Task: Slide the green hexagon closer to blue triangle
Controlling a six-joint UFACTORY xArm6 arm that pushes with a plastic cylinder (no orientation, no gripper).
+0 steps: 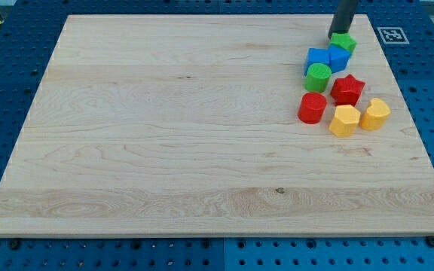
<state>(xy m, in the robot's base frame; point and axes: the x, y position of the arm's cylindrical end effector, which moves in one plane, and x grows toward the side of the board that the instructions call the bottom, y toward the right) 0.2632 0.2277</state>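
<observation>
The green hexagon (345, 42) sits near the view's top right corner of the wooden board (164, 135). My tip (338, 36) is at the hexagon's upper left edge and seems to touch it. Just below the hexagon lies a blue block that looks like the triangle (340, 58), touching or nearly touching it. A second blue block (318, 56), squarer in shape, lies against that one on its left.
A green cylinder (317, 77) lies below the blue blocks. Further down are a red star (347, 89), a red rounded block (312, 108) and two yellow blocks (344, 120) (374, 114). The board's right edge is close to the cluster.
</observation>
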